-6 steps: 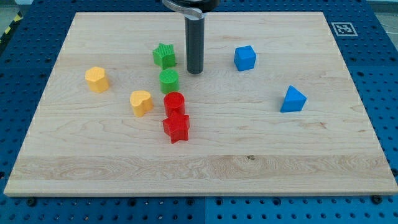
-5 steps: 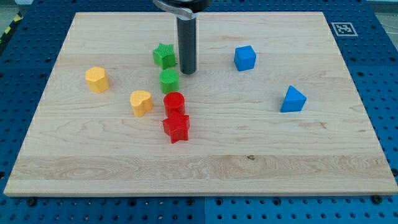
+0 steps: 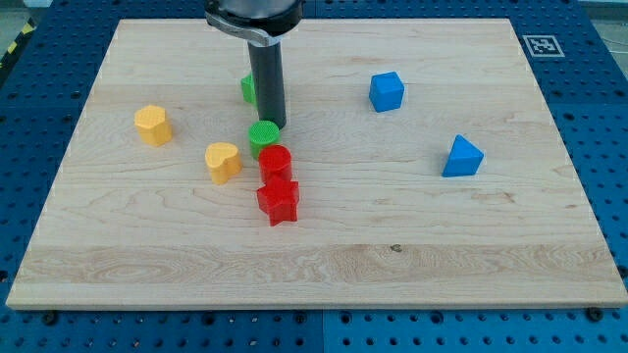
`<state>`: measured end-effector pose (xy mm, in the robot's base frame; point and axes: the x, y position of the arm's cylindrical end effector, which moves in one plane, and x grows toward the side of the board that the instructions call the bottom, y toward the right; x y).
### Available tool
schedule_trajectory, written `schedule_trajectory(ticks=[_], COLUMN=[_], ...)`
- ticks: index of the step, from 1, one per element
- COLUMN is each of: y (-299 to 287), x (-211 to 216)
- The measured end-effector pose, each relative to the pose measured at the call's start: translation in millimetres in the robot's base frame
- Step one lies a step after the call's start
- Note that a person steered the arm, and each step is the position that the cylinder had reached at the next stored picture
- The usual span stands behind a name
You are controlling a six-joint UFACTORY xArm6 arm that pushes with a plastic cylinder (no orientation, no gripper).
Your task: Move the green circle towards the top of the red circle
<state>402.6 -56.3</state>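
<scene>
The green circle sits near the board's middle, touching the upper left of the red circle. My tip stands right at the green circle's top edge, on its far side. The rod hides most of the green star, which shows only as a sliver to the rod's left. The red star lies just below the red circle, touching it.
A yellow heart-shaped block lies left of the red circle. A yellow block sits further left. A blue cube is at upper right and a blue triangle-shaped block at right. The wooden board carries all.
My tip has moved left and down from beside the green star to the green circle's top. The green circle has shifted slightly down, against the red circle.
</scene>
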Motion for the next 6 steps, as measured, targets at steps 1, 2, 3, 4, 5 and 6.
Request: schedule_trajectory(ticks=[1, 2, 3, 4, 5, 6], y=[-26, -53, -49, -48, -40, -33], x=[-7, -3, 14, 18, 18, 20])
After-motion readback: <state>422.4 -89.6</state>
